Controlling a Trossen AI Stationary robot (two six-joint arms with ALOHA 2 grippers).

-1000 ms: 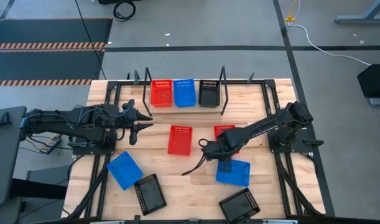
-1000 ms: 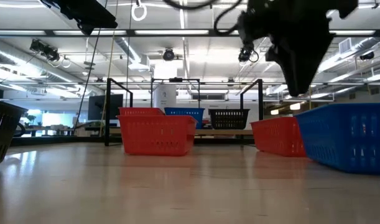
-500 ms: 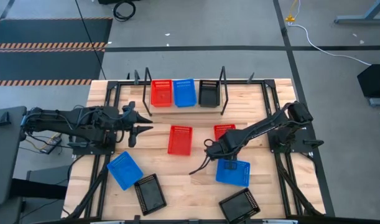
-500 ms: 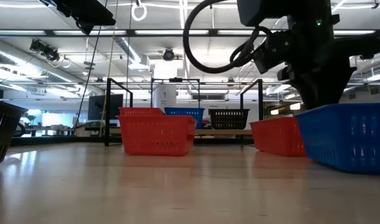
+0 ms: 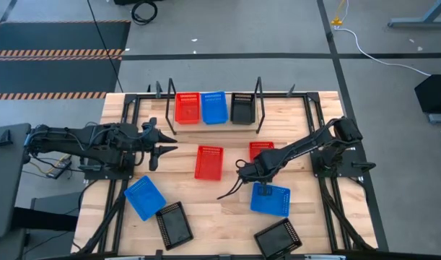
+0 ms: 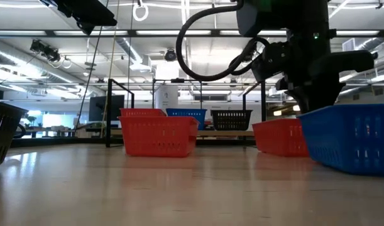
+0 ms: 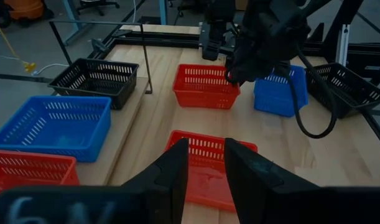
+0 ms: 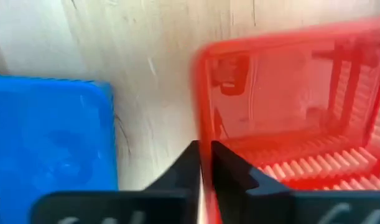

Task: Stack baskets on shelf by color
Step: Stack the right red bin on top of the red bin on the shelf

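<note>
Right hand [image 8: 204, 163] — now at red basket [image 8: 295, 112] wall

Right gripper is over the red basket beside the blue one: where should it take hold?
On the thin rim wall facing the blue basket. The right gripper already straddles that edge of the red basket. Come straight down, one finger inside and one outside; the open top allows it.

Even overhead lighting; shadows are faint. Ceiling strip lights [image 6: 66, 32] glare in the low view. The near surface [image 6: 179, 194] is shiny. Right wrist view: baskets [image 8: 289, 106] heavily blurred.
</note>
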